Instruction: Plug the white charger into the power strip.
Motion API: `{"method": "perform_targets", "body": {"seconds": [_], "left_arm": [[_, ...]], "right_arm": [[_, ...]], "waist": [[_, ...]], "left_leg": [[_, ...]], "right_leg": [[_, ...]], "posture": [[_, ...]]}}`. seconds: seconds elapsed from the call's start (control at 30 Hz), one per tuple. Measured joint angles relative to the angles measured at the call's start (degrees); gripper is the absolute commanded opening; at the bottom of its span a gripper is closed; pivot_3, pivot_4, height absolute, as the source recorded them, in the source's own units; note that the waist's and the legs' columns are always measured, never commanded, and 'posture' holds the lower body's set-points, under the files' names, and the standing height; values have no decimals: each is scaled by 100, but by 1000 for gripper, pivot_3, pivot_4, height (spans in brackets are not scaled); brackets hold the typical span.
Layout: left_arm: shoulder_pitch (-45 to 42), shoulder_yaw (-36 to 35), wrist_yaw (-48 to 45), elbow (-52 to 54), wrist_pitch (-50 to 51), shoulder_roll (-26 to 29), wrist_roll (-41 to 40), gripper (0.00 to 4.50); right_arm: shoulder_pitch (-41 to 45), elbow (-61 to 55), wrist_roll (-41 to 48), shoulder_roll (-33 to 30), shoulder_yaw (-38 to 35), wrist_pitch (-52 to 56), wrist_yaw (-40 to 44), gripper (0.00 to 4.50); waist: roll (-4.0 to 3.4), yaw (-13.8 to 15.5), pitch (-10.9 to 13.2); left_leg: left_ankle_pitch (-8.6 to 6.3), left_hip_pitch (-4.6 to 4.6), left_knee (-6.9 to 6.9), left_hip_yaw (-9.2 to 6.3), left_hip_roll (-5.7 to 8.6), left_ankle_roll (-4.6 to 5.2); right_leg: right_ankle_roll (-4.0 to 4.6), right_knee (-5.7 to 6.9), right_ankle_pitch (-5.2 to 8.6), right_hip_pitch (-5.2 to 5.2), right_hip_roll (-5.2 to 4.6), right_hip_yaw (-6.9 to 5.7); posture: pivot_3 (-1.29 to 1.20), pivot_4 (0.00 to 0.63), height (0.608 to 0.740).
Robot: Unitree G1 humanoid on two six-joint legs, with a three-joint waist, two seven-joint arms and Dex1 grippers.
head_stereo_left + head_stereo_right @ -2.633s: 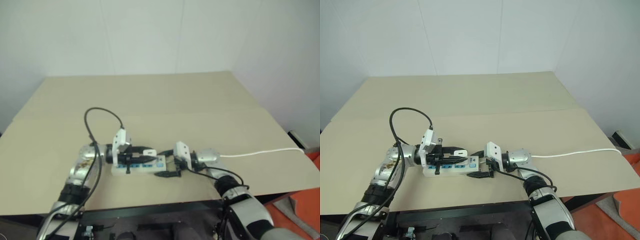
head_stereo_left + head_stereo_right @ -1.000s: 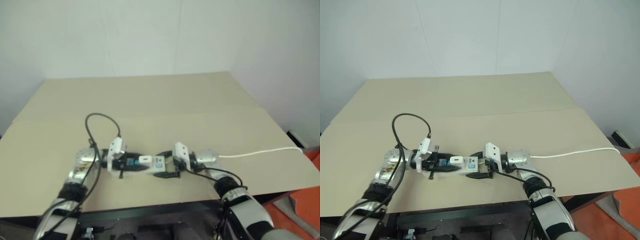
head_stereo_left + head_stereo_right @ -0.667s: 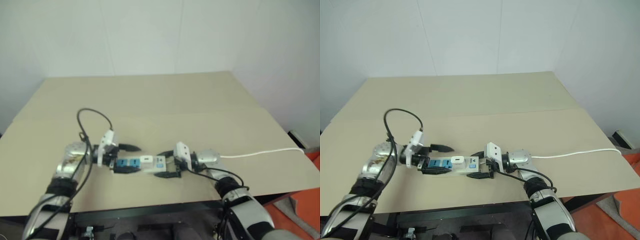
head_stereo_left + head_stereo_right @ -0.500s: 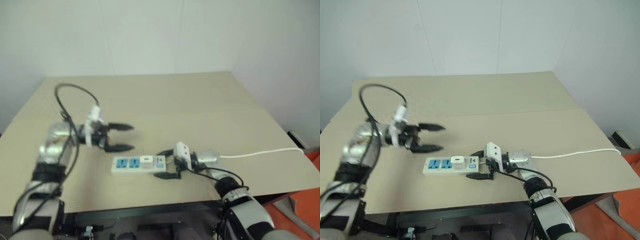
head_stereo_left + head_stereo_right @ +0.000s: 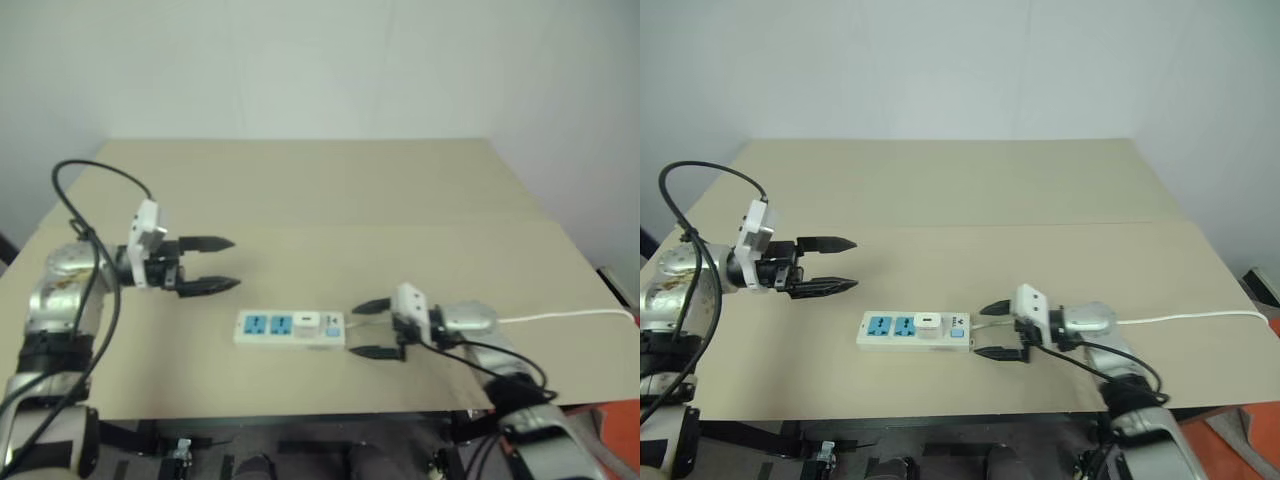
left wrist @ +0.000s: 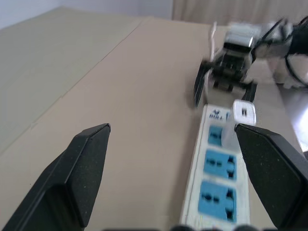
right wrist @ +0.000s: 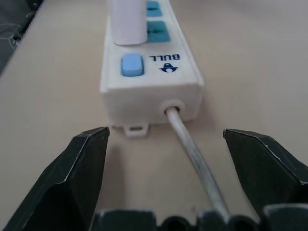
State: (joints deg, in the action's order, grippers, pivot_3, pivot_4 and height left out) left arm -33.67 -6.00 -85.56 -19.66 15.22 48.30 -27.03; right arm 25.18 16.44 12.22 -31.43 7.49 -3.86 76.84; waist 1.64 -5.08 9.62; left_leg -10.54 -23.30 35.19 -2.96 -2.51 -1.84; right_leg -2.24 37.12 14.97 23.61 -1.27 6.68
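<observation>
1. Sitting upright in the socket next to the switch end of the long white plastic power strip (image 5: 915, 330), the small white rectangular charger (image 5: 928, 322) covers only part of that socket face, so three blue faces stay visible.
2. The charger's top is cut off by the frame edge in the right wrist view, and its prongs cannot be seen anywhere.
3. The strip lies flat on the beige desk (image 5: 970, 190), close to the desk's near edge and roughly parallel to it, a little toward the left of the middle.
4. The strip's thin white cord (image 5: 1200, 318) leaves its right end, passes under the right arm where part of it is hidden, and runs off toward the desk's right edge.
5. The right tool (image 5: 1002, 331) rests low at the strip's cord end, its two black fingers spread wide on either side of the cord and gripping nothing; the fingertips stop just short of the strip, with the charger a little beyond them.
6. The left tool (image 5: 840, 264) hangs above the desk near its left edge, fingers wide apart and empty, pointing along the desk toward the right.
7. The strip and charger lie well apart from the left tool, nearer the desk's near edge.
</observation>
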Motion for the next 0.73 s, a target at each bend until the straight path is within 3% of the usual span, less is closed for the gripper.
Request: {"method": "perform_targets", "body": {"seconds": [0.43, 0.73], "left_arm": [[1464, -620, 313, 869, 252, 607, -130, 4500], [1796, -695, 476, 1470, 470, 605, -386, 4500]], "right_arm": [[-747, -1353, 839, -1255, -1071, 835, -112, 4439], [-858, -1371, 944, -1463, -1165, 879, -142, 4439]], "waist": [[1, 108, 8], [2, 119, 9]], "left_leg": [[0, 10, 1, 12, -3, 0], [0, 14, 5, 14, -3, 0]], "right_leg": [[-10, -3, 7, -2, 0, 6], [-10, -1, 6, -4, 0, 6]], "posture": [[0, 150, 740], [0, 150, 740]]}}
